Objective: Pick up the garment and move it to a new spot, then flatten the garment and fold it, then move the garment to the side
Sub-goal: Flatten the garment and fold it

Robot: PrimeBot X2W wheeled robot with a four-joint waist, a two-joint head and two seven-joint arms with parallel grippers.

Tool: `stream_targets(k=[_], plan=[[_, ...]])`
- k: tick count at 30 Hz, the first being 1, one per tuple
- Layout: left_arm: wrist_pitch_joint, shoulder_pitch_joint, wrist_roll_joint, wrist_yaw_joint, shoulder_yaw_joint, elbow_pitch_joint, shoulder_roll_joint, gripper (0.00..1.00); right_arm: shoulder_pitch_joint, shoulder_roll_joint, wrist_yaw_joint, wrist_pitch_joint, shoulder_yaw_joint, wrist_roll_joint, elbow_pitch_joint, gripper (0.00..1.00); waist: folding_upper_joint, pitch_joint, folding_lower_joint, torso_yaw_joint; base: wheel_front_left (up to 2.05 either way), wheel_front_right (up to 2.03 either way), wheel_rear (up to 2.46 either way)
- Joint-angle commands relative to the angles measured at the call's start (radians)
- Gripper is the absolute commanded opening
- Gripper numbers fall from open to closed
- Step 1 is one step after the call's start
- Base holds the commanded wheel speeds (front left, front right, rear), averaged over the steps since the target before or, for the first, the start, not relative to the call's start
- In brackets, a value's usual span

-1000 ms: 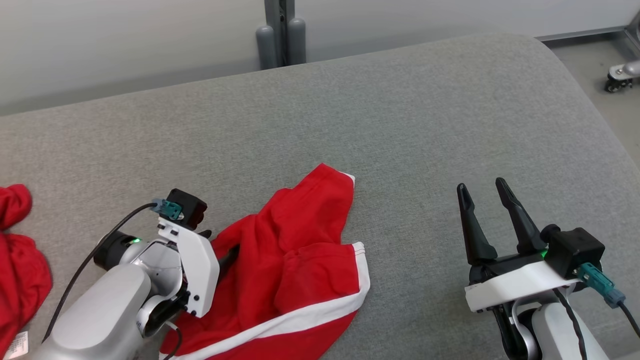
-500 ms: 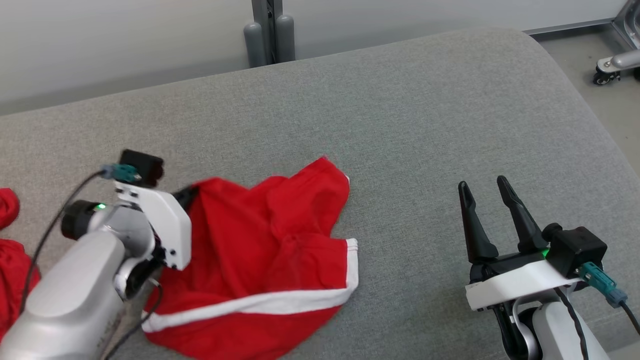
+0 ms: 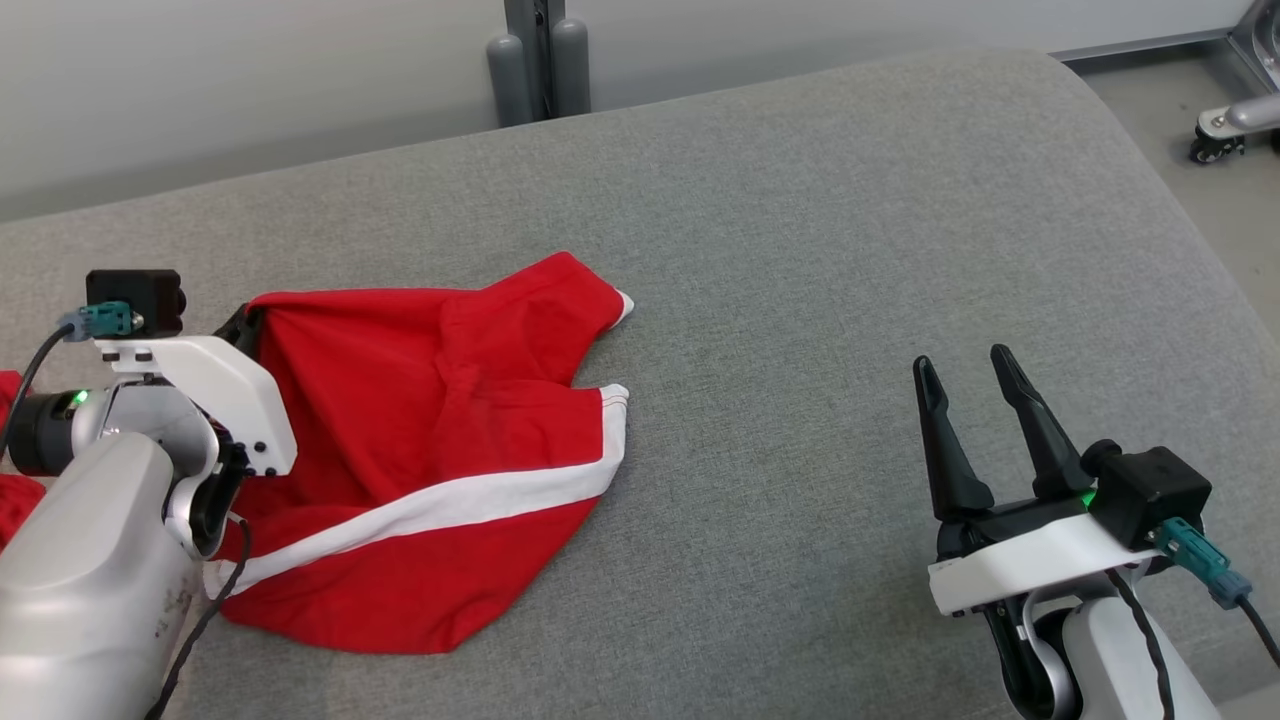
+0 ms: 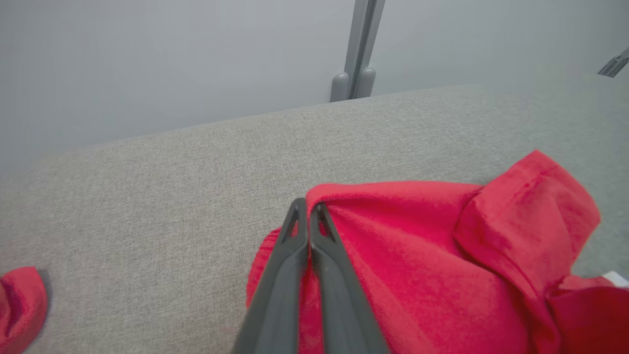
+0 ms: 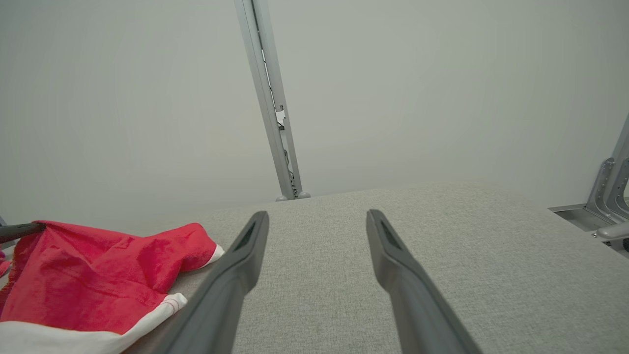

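Firmly, left hand pinches red garment on grey cushion.

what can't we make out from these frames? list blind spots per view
- Left hand: the base of its fingers is hidden in the head view by its own white wrist mount.
- Garment's left edge: head view, partly covered by the left hand.
- Second red cloth: cut off by the left edge in the head and left wrist views.
- Garment's full outline: left wrist view, runs off the right and bottom edges.
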Motion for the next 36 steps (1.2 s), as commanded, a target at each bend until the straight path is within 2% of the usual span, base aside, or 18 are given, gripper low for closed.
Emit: stream_targets(k=[1, 7, 12, 16, 22, 27, 30, 36], plan=[[-0.012, -0.014, -0.007, -0.009, 0.003, 0.016, -0.001, 1.00, 0.000, -0.004, 0.001, -0.005, -0.001, -0.007, 0.005, 1.00, 0.0000, -0.006, 0.0000, 0.005, 0.00, 0.00, 0.00], [-0.084, 0.023, 0.002, -0.056, -0.018, 0.060, -0.035, 1.00, 0.013, -0.004, 0.001, -0.005, -0.002, -0.008, 0.019, 1.00, 0.0000, -0.044, 0.0000, 0.037, 0.00, 0.00, 0.00], [-0.167, 0.096, 0.002, -0.063, -0.023, 0.006, -0.036, 1.00, 0.028, -0.006, 0.001, -0.005, -0.018, -0.011, 0.031, 1.00, 0.0000, -0.079, 0.0000, 0.073, 0.00, 0.00, 0.00], [-0.220, 0.190, 0.001, -0.027, -0.018, -0.082, -0.025, 1.00, 0.042, -0.012, 0.001, -0.005, -0.034, -0.001, 0.037, 1.00, 0.0000, -0.097, 0.0000, 0.108, 0.00, 0.00, 0.00], [-0.274, 0.350, -0.003, 0.081, 0.027, -0.292, 0.012, 1.00, 0.063, -0.031, 0.001, -0.004, -0.063, 0.001, 0.038, 1.00, 0.0000, -0.110, 0.0000, 0.171, 0.00, 0.00, 0.00], [-0.291, 0.471, -0.009, 0.150, 0.089, -0.477, 0.022, 1.00, 0.059, -0.041, 0.001, -0.003, -0.065, 0.005, 0.044, 1.00, 0.0000, -0.111, 0.0000, 0.220, 0.00, 0.00, 0.00], [-0.294, 0.515, 0.002, 0.172, 0.108, -0.564, 0.022, 1.00, 0.030, -0.050, 0.001, 0.000, -0.038, 0.029, 0.074, 1.00, 0.0000, -0.109, 0.0000, 0.247, 0.00, 0.00, 0.00], [-0.294, 0.553, 0.011, 0.184, 0.109, -0.651, 0.023, 1.00, -0.060, -0.074, 0.001, 0.071, 0.045, 0.138, 0.184, 1.00, 0.0000, -0.106, 0.0000, 0.289, 0.00, 0.00, 0.00]])
